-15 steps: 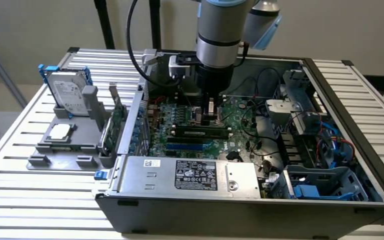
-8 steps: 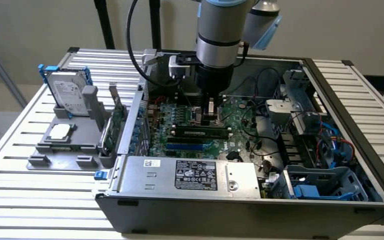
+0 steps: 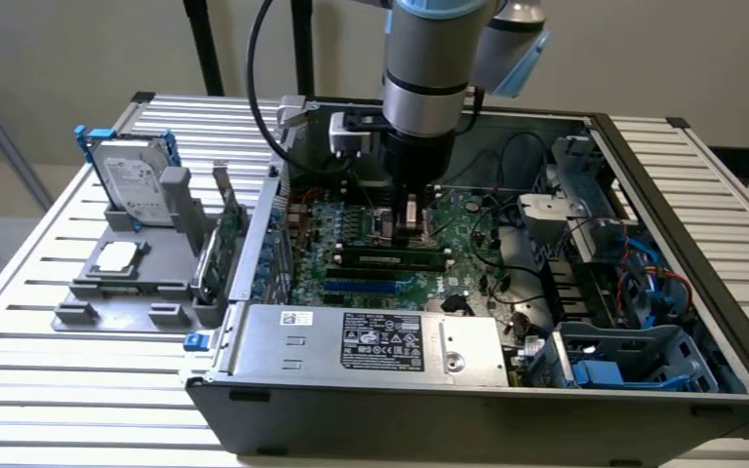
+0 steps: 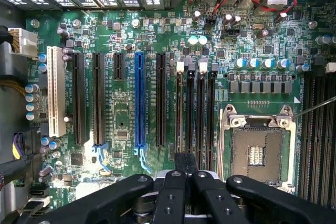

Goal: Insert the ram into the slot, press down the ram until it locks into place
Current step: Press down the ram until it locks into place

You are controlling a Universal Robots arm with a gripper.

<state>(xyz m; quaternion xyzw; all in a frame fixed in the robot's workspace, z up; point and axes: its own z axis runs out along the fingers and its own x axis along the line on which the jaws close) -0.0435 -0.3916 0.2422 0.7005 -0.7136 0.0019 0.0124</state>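
The ram (image 3: 388,259), a thin green stick with black chips, stands on edge along a black slot (image 3: 348,266) on the motherboard, just behind the blue socket (image 3: 366,285). My gripper (image 3: 409,216) hangs over the board a little above and behind the ram's middle. In the wrist view the fingers (image 4: 173,198) are pressed together with nothing seen between them. Their tips (image 4: 185,163) sit at the end of the parallel black slots (image 4: 180,108). I cannot tell whether the tips touch the ram.
The open PC case (image 3: 687,195) walls in the board. The power supply (image 3: 374,336) is at the front, drive cages and cables (image 3: 609,283) at the exterior view's right. An empty CPU socket (image 4: 257,150) lies beside the slots. A grey fixture with a hard drive (image 3: 134,190) stands on the exterior view's left.
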